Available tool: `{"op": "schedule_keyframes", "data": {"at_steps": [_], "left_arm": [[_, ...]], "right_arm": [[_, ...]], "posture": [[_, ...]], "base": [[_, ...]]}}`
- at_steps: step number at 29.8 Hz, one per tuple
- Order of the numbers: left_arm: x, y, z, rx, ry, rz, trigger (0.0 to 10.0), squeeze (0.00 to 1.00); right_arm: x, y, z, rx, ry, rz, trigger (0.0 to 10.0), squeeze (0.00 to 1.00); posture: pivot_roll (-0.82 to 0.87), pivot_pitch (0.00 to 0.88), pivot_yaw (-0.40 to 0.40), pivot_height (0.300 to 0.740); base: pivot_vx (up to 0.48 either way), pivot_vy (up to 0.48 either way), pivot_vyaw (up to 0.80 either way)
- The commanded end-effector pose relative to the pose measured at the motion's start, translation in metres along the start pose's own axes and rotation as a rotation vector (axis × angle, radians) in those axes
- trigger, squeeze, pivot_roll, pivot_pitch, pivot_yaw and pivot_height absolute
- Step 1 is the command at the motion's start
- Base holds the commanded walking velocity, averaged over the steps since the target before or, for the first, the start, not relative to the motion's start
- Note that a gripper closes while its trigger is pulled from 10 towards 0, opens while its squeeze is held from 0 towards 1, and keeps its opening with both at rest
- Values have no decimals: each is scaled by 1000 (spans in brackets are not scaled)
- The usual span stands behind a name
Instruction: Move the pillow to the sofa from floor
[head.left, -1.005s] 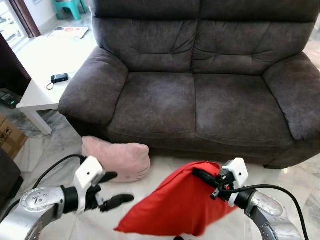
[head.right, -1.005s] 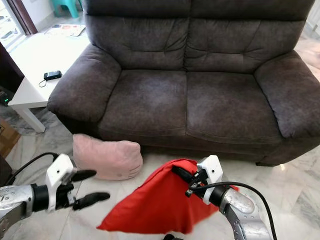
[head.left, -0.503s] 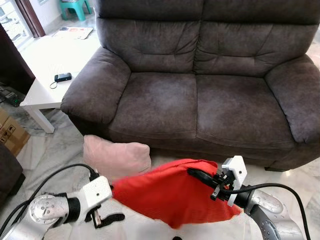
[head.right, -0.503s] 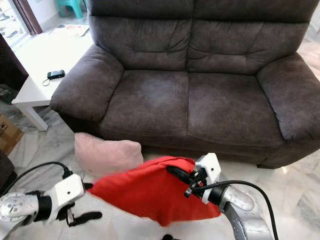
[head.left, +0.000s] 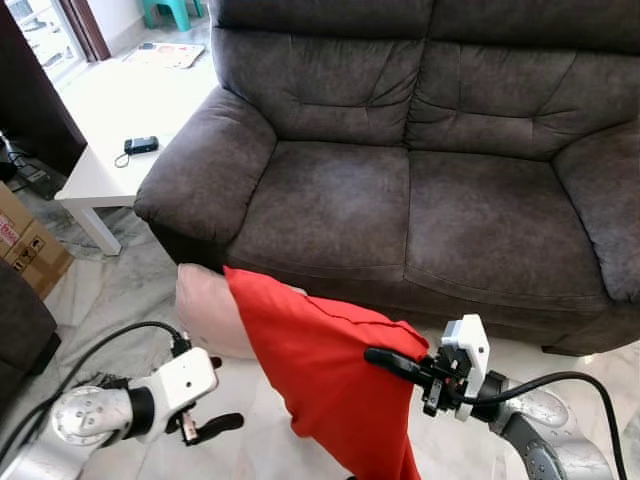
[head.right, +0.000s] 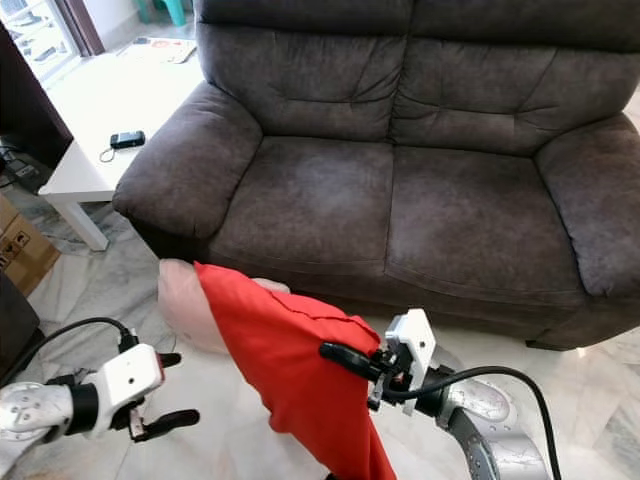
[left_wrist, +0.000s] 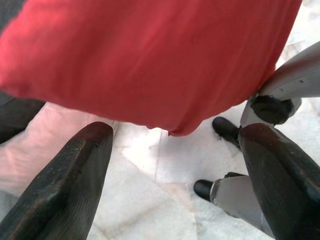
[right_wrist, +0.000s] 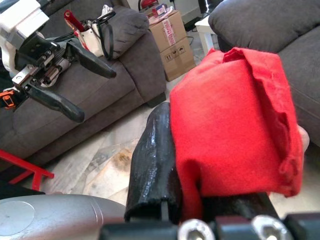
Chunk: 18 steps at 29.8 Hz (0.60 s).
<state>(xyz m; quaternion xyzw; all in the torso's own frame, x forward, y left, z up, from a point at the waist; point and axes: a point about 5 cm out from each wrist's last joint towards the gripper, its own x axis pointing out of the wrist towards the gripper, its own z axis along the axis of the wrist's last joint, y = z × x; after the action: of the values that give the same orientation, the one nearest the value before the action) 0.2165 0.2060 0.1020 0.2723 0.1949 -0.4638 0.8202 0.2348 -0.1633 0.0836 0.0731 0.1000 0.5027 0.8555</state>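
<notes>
My right pincer (head.left: 395, 362) grasps the red pillow (head.left: 320, 375), lifted off the floor; left pincer (head.left: 215, 395) released, below it. Sofa (head.left: 400, 200) ahead: placing remains.

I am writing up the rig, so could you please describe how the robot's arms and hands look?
Both arms are rounded silver metal with a black cable looping along each. The left hand and right hand each have a white boxy housing and two long black fingers.

red pillow (head.left: 320, 380) | pale pink pillow (head.left: 205, 310) | dark grey-brown sofa (head.left: 400, 150) | white table (head.left: 110, 130)
</notes>
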Motion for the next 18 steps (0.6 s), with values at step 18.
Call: {"op": "schedule_keyframes", "data": {"at_steps": [18], "left_arm": [[-13, 1, -1, -29, 14, -107, 10000, 0]], "right_arm": [[-16, 12, 25, -67, -63, 125, 10000, 0]], "posture": [[29, 113, -3, 740]], "base": [[0, 0, 0]]}}
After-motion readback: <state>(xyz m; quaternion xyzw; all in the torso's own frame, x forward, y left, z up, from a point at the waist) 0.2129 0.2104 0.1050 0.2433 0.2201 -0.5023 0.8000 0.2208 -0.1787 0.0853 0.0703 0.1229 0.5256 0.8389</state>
